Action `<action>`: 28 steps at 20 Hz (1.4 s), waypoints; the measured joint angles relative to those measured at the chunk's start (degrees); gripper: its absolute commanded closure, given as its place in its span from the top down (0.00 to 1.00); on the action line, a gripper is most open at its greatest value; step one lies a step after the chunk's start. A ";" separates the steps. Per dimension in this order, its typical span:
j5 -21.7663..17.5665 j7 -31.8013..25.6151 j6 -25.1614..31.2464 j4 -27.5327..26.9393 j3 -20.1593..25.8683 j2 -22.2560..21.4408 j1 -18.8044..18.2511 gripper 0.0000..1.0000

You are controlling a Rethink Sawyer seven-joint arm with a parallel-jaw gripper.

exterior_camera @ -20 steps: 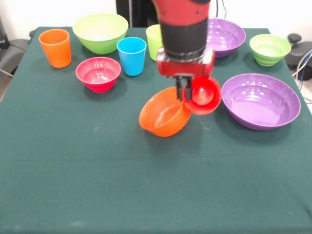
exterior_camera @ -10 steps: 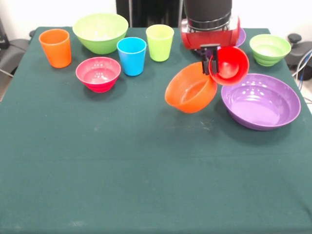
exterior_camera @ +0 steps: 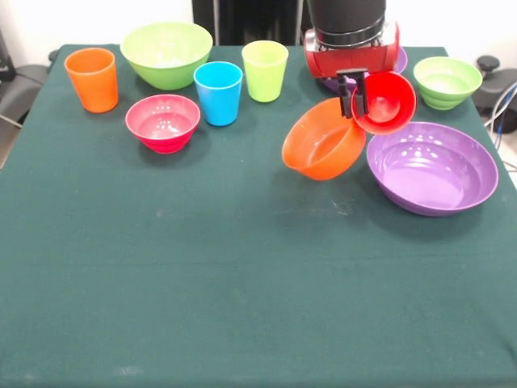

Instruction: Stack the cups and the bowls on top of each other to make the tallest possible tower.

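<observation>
While orange bowl (exterior_camera: 323,149) and red cup (exterior_camera: 384,103) hang tilted off tabletop (exterior_camera: 202,283), claw (exterior_camera: 353,93) pinches both rims together. Large purple bowl (exterior_camera: 432,167) sits just right-below load; nearest stacking base, judging by position.

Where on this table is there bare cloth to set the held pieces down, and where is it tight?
The whole near half of the table is bare, below the pink bowl and large purple bowl. A smaller gap lies between the blue cup and the held orange bowl. The far row is crowded.
</observation>
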 measured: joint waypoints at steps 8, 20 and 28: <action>-2.25 0.00 0.73 -4.40 0.05 2.45 -0.77 0.00; -4.71 0.00 3.57 -10.70 -0.11 4.60 -3.02 0.00; -4.80 0.00 3.56 -11.30 -0.11 6.40 -4.63 0.00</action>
